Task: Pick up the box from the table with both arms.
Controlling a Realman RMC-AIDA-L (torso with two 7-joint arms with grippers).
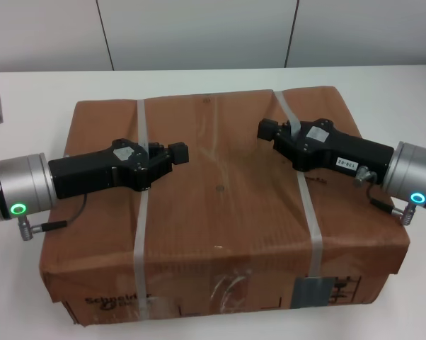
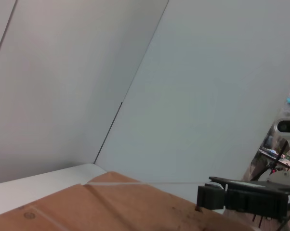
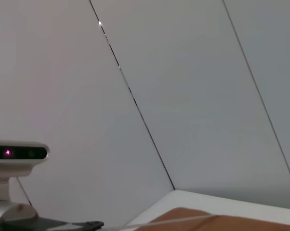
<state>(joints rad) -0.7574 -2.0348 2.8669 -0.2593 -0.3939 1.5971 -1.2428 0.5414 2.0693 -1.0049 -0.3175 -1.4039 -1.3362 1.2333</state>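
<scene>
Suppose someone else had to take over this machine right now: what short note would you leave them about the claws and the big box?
Left gripper: above the box top, by the left strap, pointing inward.
Right gripper: above the top by the right strap, pointing inward.
Each grips a strap.
The box sits flat on the table.
Done: arms brought over the box.
Left: lift the box by the two straps.

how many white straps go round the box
2. One strap crosses the top of the box on the robot's left, passing between the left gripper's fingers. The other strap runs on the right, between the right gripper's fingers. None other shows.
</scene>
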